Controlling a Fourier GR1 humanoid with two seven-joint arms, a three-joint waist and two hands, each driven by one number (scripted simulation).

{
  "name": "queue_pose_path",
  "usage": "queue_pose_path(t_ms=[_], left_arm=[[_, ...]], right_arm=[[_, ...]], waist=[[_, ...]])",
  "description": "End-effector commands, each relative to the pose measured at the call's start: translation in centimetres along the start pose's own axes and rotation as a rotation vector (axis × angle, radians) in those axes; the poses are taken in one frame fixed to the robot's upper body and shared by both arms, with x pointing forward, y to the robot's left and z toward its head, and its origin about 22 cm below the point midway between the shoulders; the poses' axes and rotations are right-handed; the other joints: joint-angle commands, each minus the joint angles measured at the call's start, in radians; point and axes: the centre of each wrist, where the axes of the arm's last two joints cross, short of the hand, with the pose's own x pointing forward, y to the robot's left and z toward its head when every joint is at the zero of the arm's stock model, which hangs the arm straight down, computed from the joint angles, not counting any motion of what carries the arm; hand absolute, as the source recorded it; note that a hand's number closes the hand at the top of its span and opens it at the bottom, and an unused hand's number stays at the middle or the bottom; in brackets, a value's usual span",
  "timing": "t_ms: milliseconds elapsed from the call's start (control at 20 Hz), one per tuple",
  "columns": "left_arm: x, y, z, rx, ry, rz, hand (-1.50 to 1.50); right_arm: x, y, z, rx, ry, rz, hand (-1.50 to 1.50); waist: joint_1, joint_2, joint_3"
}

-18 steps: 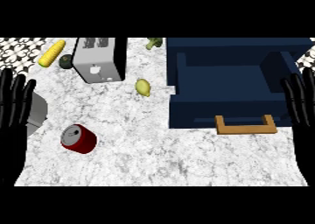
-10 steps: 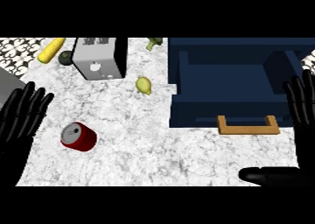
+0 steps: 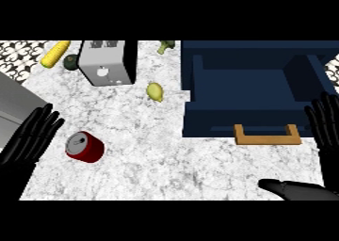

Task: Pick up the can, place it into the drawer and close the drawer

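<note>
A red can stands upright on the marble counter, left of centre, with its silver top facing up. My left hand is open just left of the can, fingers straight and pointing up and right, not touching it. The navy drawer stands open at the right, its wooden handle toward me. My right hand is open at the right edge beside the drawer, fingers up. Its black thumb shows at the lower right.
A silver toaster stands at the back, with a corn cob and a dark green fruit to its left. A lemon lies between the toaster and the drawer. A grey appliance fills the left edge.
My left hand has come in from the left edge toward the can. The right hand's thumb has appeared at the lower right. The can has not moved.
</note>
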Motion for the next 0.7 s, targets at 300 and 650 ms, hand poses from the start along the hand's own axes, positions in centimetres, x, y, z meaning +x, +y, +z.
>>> queue_pose_path(t_ms=[300, 650], left_arm=[[1.5, 1.7, 2.2, 0.044, 0.057, 0.038, -1.5], [-0.9, 2.1, -0.3, 0.079, 0.076, 0.04, -1.5]], right_arm=[[-0.5, -2.1, 1.4, -0.008, 0.018, 0.015, -1.5], [-2.4, -2.0, 3.4, -0.009, 0.018, 0.011, -1.5]], waist=[[0.001, 0.0, 0.0], [-0.003, 0.0, 0.0]])
